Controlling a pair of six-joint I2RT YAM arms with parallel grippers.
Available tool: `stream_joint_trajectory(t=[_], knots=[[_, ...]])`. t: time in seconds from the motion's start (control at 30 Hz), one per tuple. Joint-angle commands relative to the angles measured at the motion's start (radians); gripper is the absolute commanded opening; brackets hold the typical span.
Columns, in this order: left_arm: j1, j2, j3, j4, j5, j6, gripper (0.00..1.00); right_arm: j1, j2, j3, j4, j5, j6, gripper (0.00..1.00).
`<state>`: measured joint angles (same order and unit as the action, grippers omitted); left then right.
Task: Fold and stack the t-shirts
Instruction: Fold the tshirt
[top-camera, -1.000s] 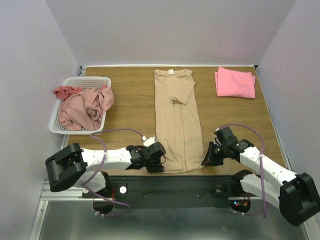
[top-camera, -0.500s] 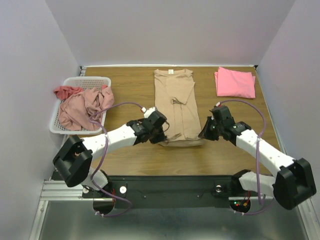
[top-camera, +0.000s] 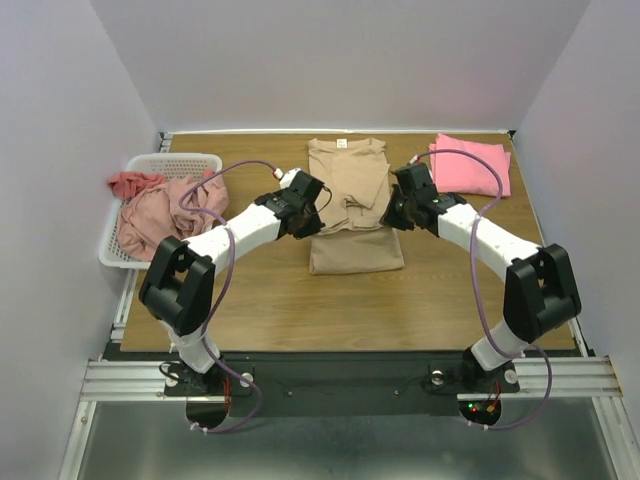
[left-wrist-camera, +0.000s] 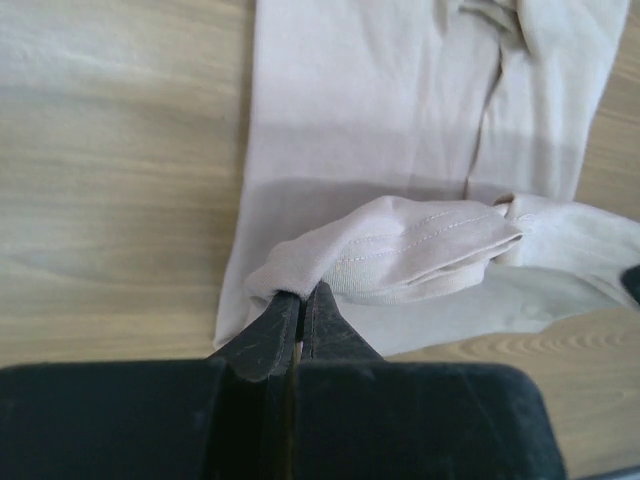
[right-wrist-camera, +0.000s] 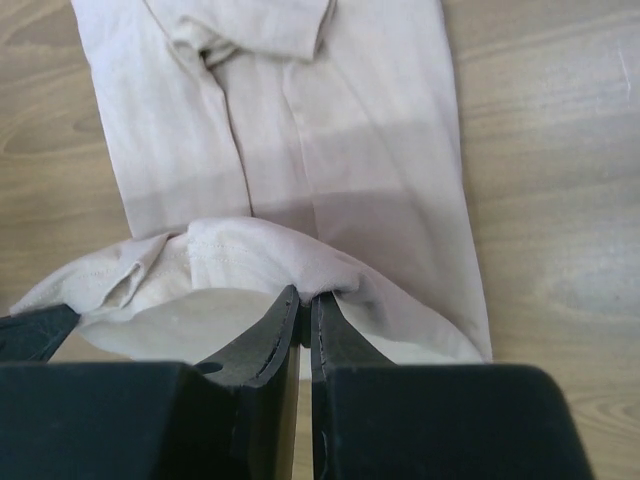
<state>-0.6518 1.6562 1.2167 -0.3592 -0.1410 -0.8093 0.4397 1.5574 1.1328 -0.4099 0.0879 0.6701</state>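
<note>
Well to the left of the left fingers (left-wrist-camera: 282, 325), on the wooden surface (top-camera: 250, 290): a white mesh basket (top-camera: 175, 160) heaped with a dusty-pink shirt (top-camera: 165, 220) and a salmon-red shirt (top-camera: 128, 183). Left fingers pressed together, pinching a hemmed corner of the tan shirt (top-camera: 355, 250), lifted clear of the layer below. Between both sets of fingers, that hem edge sagging over the shirt's middle; collar end flat beyond the fingers, doubled-over fold nearer the bases. Right fingers (right-wrist-camera: 285, 322) likewise closed on the opposite hem corner. Beyond and to the right of the right fingers, a folded bright pink shirt (top-camera: 470, 165), flat on the surface, well apart from the tan one.
</note>
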Motion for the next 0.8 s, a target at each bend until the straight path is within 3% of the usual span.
stream_joint_trajectory(t=[0.0,0.77], knots=[[0.041,0.068,0.116,-0.018,-0.009,0.084,0.0,-0.01,0.058,0.084,0.037,0.062,0.006,0.02],[0.101,0.289,0.319,0.002,0.034,0.242,0.0,-0.067,0.184,0.169,0.036,0.153,0.002,0.01]])
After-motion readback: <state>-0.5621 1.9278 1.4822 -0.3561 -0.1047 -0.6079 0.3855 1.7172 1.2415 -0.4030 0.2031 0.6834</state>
